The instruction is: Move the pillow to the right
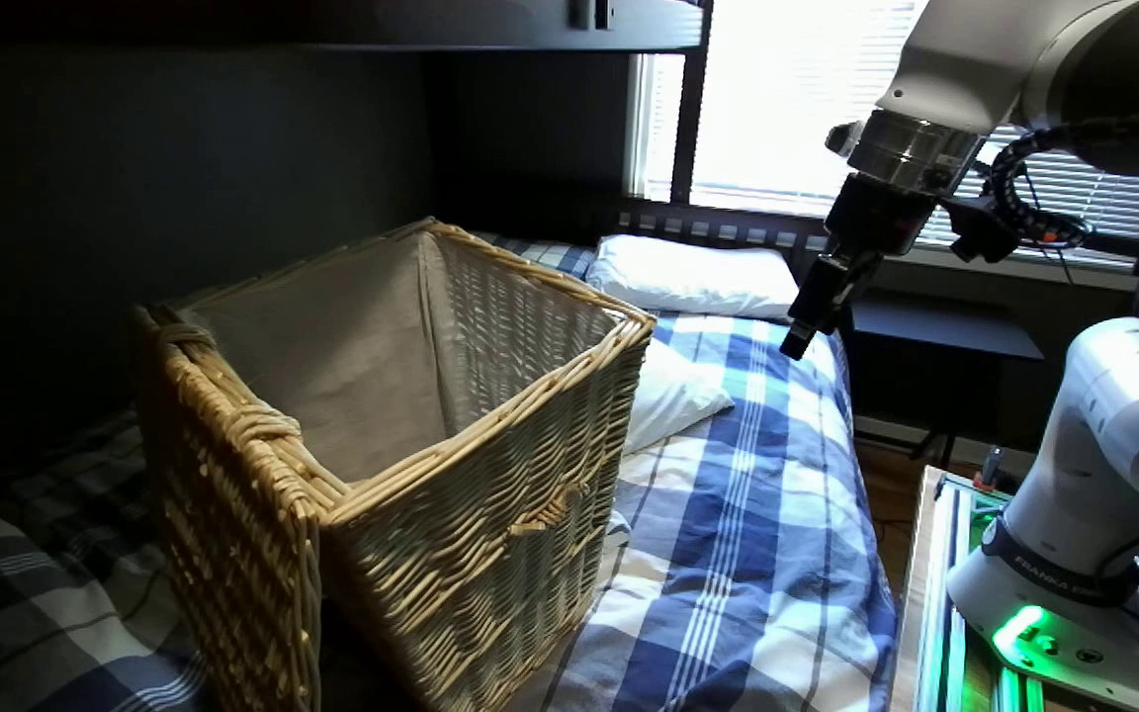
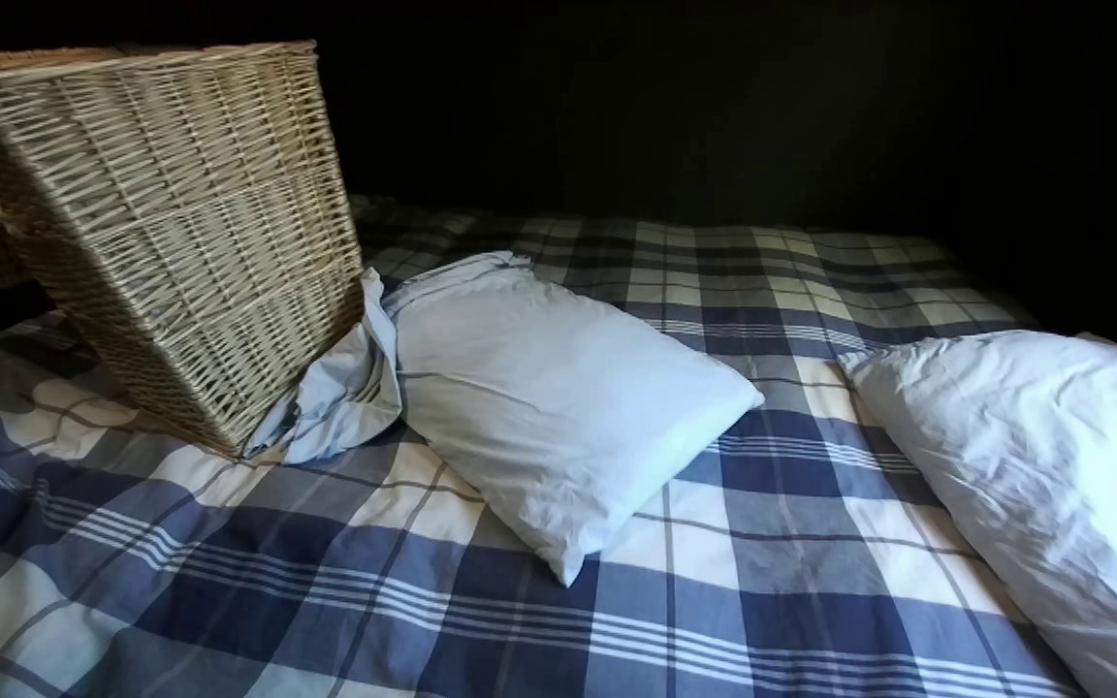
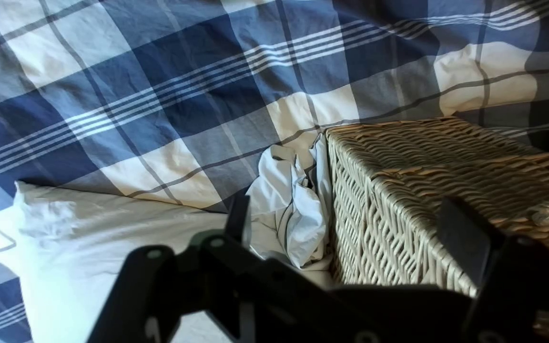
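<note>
The white pillow (image 2: 558, 388) lies flat and creased on the plaid blanket, beside the wicker basket. Its loose cloth end (image 2: 345, 397) is bunched against the basket's base. In an exterior view the pillow (image 1: 673, 396) is partly hidden behind the basket. My gripper (image 1: 799, 336) is up in the air above the bed, apart from the pillow. In the wrist view the pillow (image 3: 79, 243) is at lower left, partly hidden by a finger. The gripper (image 3: 350, 219) has its fingers wide apart with nothing between them, above the bunched cloth and the basket's side.
The tall wicker basket (image 1: 490, 534) stands on the blanket (image 1: 718, 554); it also shows in the wrist view (image 3: 389, 200). Another white pillow (image 2: 1034, 465) lies at the head of the bed. A dark bunk frame (image 1: 530, 25) hangs above the bed.
</note>
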Motion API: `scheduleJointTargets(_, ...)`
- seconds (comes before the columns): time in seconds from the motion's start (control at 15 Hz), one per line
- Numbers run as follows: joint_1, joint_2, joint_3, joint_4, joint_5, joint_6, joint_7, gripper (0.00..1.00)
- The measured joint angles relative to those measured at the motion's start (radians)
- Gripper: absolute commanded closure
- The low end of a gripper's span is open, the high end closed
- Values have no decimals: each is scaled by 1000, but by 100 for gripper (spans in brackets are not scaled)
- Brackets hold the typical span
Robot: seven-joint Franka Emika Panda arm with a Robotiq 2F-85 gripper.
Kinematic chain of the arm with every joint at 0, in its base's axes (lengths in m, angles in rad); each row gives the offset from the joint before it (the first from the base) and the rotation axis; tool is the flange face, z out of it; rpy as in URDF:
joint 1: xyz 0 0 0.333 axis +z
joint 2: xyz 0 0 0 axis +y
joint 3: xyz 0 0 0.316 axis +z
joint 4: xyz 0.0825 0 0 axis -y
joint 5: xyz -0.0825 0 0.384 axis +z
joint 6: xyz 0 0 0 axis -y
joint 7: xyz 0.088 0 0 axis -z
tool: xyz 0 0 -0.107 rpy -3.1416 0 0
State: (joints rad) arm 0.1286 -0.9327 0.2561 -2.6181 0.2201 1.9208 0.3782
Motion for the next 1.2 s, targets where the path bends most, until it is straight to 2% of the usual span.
scheduleJointTargets(0.33,-3,0,-1,0,0,2,0,0)
scheduleJointTargets(0.53,-24,14,-55,-3,23,51,-15,0)
scheduleJointTargets(0.67,-44,37,-136,-14,54,115,-53,0)
scheduleJointTargets(0.87,-66,96,-276,-35,96,215,-181,0)
scheduleJointTargets(1.2,-52,267,-511,-33,183,339,-538,0)
